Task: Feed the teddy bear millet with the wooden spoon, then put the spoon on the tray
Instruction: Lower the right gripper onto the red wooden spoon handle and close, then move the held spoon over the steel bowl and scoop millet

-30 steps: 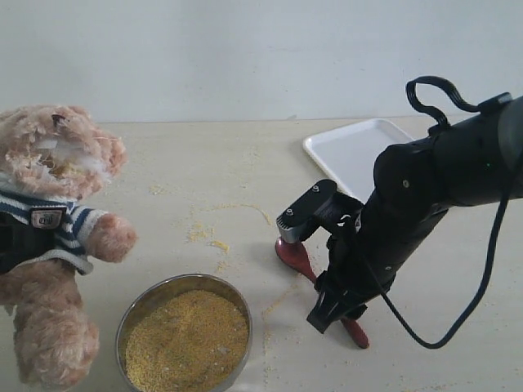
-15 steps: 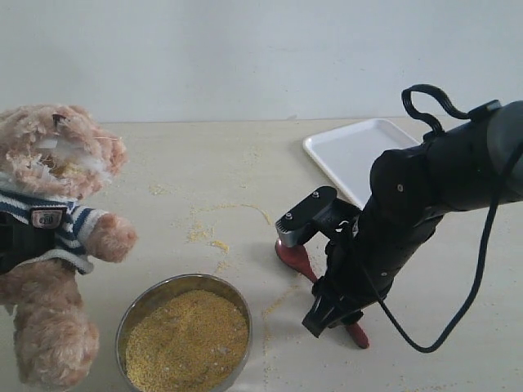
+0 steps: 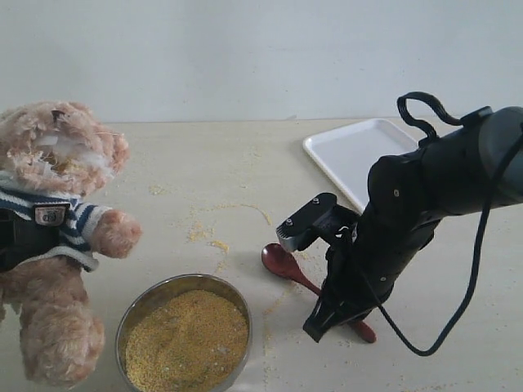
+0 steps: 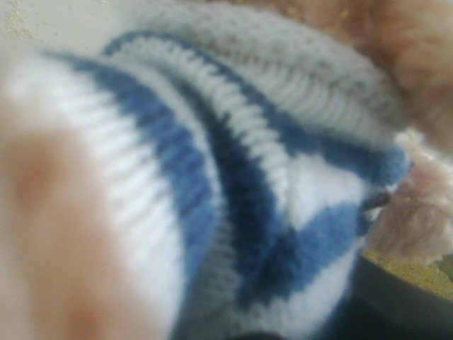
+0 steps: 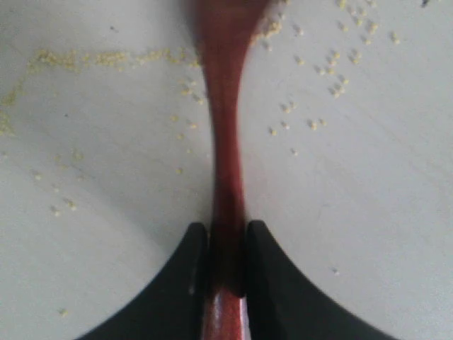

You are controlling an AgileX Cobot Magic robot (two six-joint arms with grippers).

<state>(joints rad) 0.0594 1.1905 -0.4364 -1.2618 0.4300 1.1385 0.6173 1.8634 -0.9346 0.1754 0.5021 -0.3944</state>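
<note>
Gripping the wooden spoon [image 5: 225, 142] near its handle's tail, the right jaws stand narrow, one each side.

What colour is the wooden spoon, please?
The wooden spoon is dark reddish-brown and glossy; the right wrist view shows it best.

One bear [image 3: 51, 233], one spoon [image 3: 280, 260], one tray [image 3: 351, 155]

The left end effector holds the bear [image 3: 57, 237] up at the far left, with the bowl [image 3: 131, 314] of millet [image 3: 186, 339] just right of it, nearer the front edge. The spoon [image 3: 282, 263] lies right of the bowl, its handle between the right end effector's [image 3: 327, 317] fingers. The tray [image 3: 355, 155] lies behind them, at the right rear.
</note>
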